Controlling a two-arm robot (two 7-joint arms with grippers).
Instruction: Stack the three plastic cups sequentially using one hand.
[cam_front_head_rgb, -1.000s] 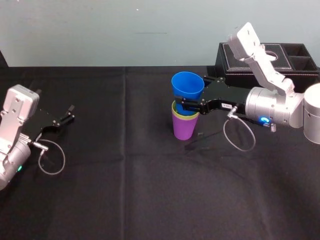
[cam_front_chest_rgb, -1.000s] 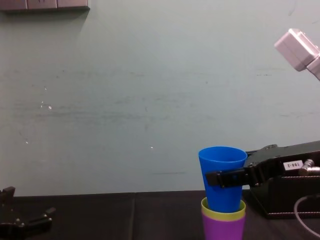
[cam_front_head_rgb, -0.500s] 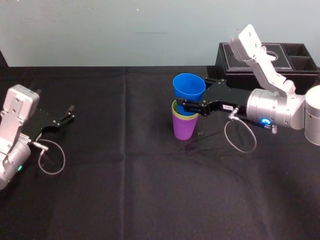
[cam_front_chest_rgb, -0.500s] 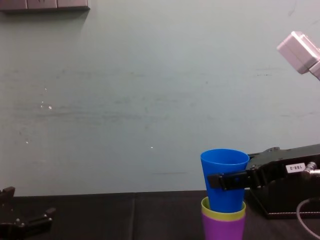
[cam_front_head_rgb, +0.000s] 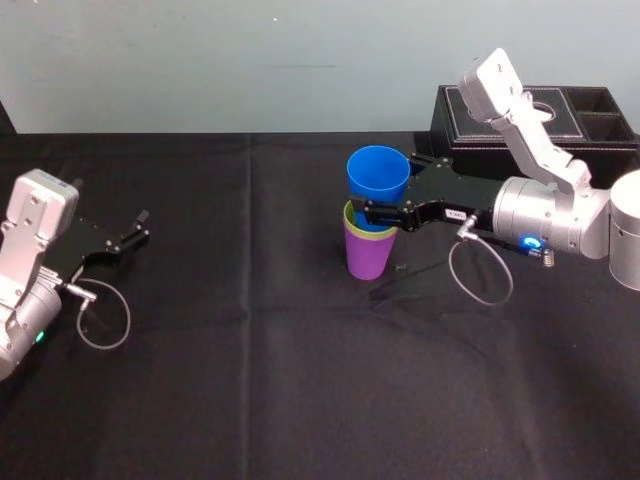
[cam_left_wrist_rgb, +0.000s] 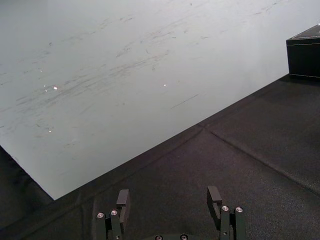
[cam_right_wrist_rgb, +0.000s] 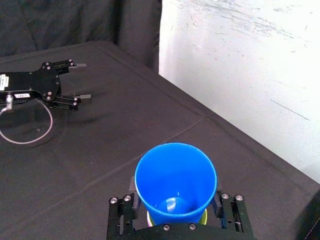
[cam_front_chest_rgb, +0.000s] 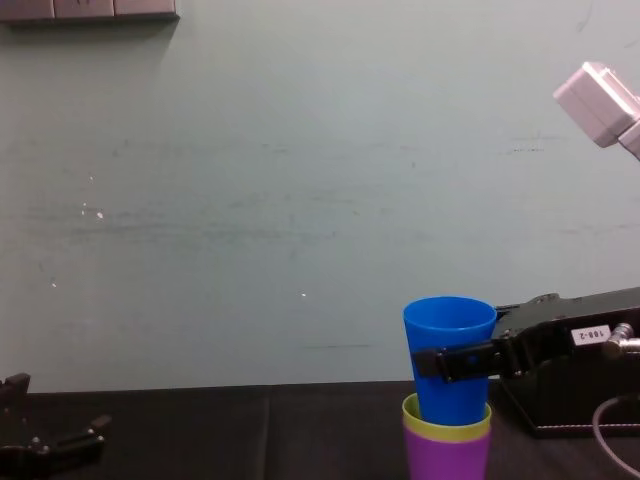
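Table (cam_front_head_rgb: 300, 400): covered in black cloth; it carries all the items below. Its state is unchanged from the earlier frames.
Black box (cam_front_head_rgb: 600, 125): stands at the far right of the table, behind the right arm and well apart from the cups. It has not moved.
Right gripper (cam_front_head_rgb: 385, 200): reaches in from the right, over the middle of the table. Its jaws are opening around the sides of the blue cup, one flat finger (cam_front_chest_rgb: 445, 362) crossing the cup wall about half-way up. Compared with one second ago it sits slightly lower and a little further right; against the half-second frame the change is barely perceptible.
Left gripper (cam_front_head_rgb: 140, 228): parked at the left edge of the table, low over the cloth, jaws spread apart with nothing between them. Its position is the same as in the earlier frames.
Purple cup (cam_front_head_rgb: 368, 255): stands upright on the cloth near the table centre and forms the bottom of the stack. It has not shifted.
Yellow-green cup (cam_front_chest_rgb: 447, 425): nested inside the purple cup, with just its rim band exposed above the purple rim. Unchanged.
Blue cup (cam_front_head_rgb: 378, 180): its base sits inside the yellow-green cup, roughly upright, with most of its body above that rim. It is marginally deeper than one second ago.
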